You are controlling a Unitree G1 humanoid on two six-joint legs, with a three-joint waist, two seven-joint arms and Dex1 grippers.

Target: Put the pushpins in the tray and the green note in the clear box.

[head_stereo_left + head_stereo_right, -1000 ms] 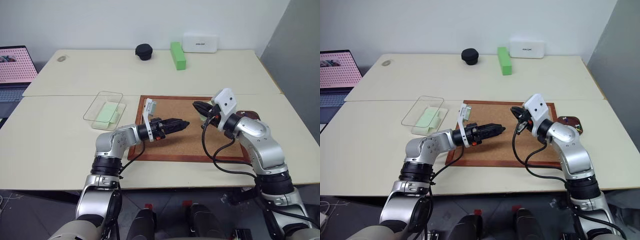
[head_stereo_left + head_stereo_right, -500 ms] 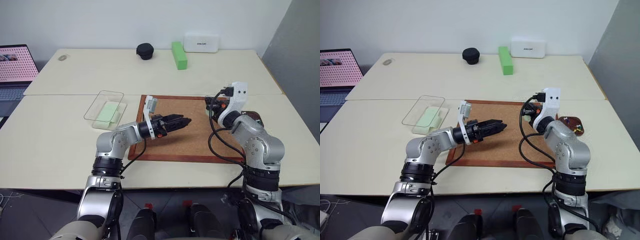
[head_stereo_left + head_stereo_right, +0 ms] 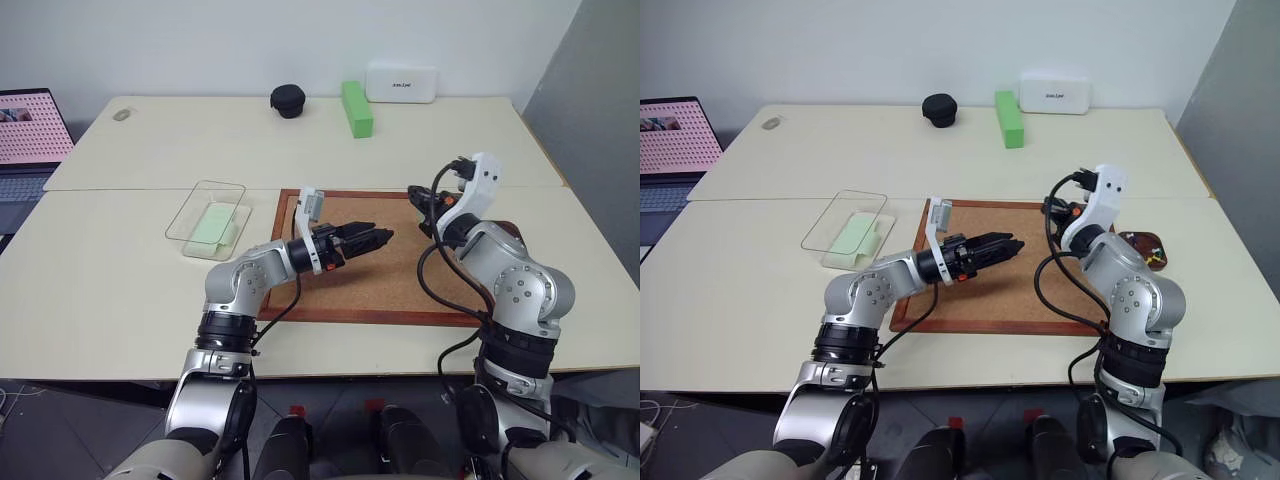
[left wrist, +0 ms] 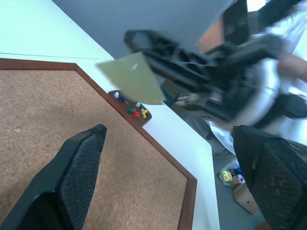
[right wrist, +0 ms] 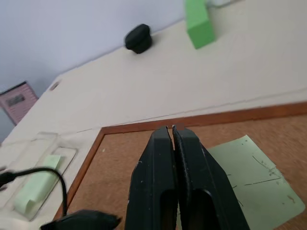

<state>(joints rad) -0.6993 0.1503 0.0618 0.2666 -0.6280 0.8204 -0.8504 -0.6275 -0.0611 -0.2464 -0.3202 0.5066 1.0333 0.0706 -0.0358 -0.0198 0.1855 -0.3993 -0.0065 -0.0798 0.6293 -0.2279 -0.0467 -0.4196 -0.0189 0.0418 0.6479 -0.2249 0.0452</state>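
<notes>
My right gripper (image 5: pixel 171 130) is shut on one edge of a pale green note (image 5: pixel 249 177) and holds it above the right part of the corkboard (image 3: pixel 330 300). The left wrist view shows this note (image 4: pixel 132 76) hanging from the black fingers. My left gripper (image 3: pixel 375 237) stands open over the middle of the board, pointing toward the right gripper, with nothing between its fingers (image 4: pixel 81 163). The clear box (image 3: pixel 222 186) sits left of the board with another green slip (image 3: pixel 210 224) inside. The red-brown tray (image 3: pixel 1135 238) lies right of the board and holds several pushpins (image 4: pixel 135 113).
At the back of the table stand a bright green block (image 3: pixel 356 108), a white case (image 3: pixel 401 82) and a black round object (image 3: pixel 288 101). A laptop (image 3: pixel 30 130) sits off the far left. The table's right edge is close behind the tray.
My right wrist has rolled upright and shifted a little over the board, carrying the note with it. The left gripper has shifted a little to the right and stays open.
</notes>
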